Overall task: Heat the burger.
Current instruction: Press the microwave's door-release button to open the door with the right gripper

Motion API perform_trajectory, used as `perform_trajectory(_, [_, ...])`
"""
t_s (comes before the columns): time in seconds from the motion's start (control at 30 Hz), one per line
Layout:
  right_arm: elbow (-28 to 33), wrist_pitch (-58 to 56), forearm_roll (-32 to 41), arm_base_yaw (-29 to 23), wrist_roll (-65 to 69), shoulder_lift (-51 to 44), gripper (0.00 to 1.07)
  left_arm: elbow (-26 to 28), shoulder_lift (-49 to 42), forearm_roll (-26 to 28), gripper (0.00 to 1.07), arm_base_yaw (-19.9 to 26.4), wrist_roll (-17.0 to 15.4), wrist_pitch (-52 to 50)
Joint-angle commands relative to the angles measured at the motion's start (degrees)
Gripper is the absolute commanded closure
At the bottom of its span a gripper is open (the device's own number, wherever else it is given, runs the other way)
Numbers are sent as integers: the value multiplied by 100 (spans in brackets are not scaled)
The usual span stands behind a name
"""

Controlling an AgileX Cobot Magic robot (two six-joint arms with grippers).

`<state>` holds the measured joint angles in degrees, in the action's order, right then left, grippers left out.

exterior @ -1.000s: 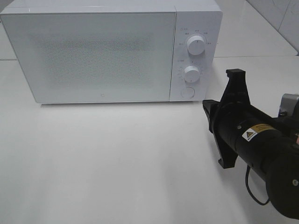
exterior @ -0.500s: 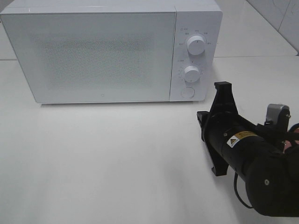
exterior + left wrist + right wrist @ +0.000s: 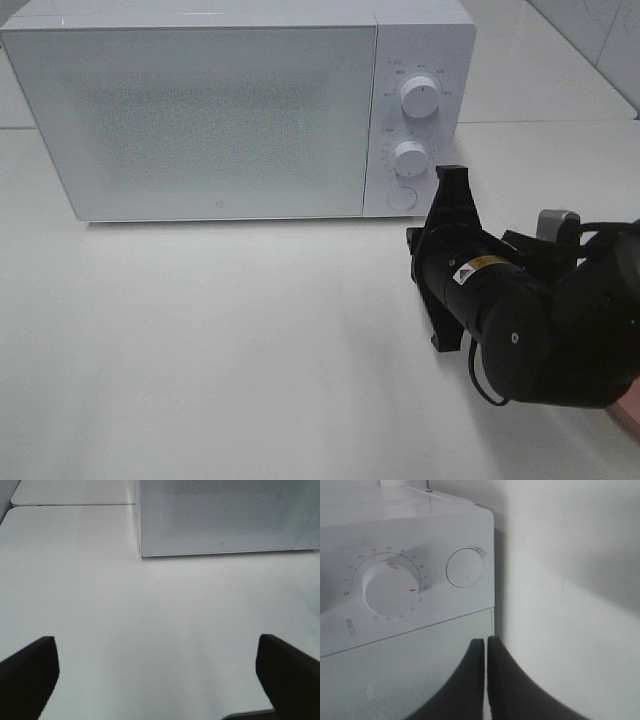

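The burger is out of view. A white microwave [image 3: 200, 110] stands at the back of the table with its door closed; it also shows in the left wrist view [image 3: 220, 515]. My right gripper [image 3: 486, 641] is shut and empty. Its tips point at the front of the microwave [image 3: 395, 530], just below the round button [image 3: 465, 567] and the lower dial [image 3: 390, 587]. In the exterior high view the right arm [image 3: 480, 290] sits low in front of the control panel, near the round button [image 3: 401, 198]. My left gripper [image 3: 155, 639] is open over bare table.
The upper dial [image 3: 419, 96] and lower dial [image 3: 410, 158] sit on the microwave's right panel. A pinkish edge [image 3: 630, 415] peeks out behind the right arm at the lower right corner. White table [image 3: 220, 340] spreads in front of the microwave.
The right arm has moved left and forward, closer to the microwave's control panel. Its gripper stays shut. The left gripper has not changed.
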<state>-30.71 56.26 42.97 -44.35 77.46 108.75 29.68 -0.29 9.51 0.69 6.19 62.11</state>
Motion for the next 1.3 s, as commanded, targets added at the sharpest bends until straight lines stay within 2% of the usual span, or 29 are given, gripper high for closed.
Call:
perform_trajectory(0.03, [-183, -218, -315, 281, 6, 11, 107, -17, -97, 29, 7, -23, -17, -86])
perform_trajectory(0.27, [-430, -384, -378, 493, -11, 189, 107, -17, -97, 29, 7, -23, -17, -86])
perform_trajectory(0.43, [-859, -630, -602, 705, 17, 573, 107, -17, -97, 29, 7, -23, -17, -86])
perform_trajectory(0.77, [-1346, -785, -773, 957, 17, 940, 107, -17, -97, 29, 7, -23, -17, -86])
perform_trajectory(1.3, [-1811, -791, -819, 1203, -29, 1249, 107, -17, -97, 29, 7, -23, -17, -86])
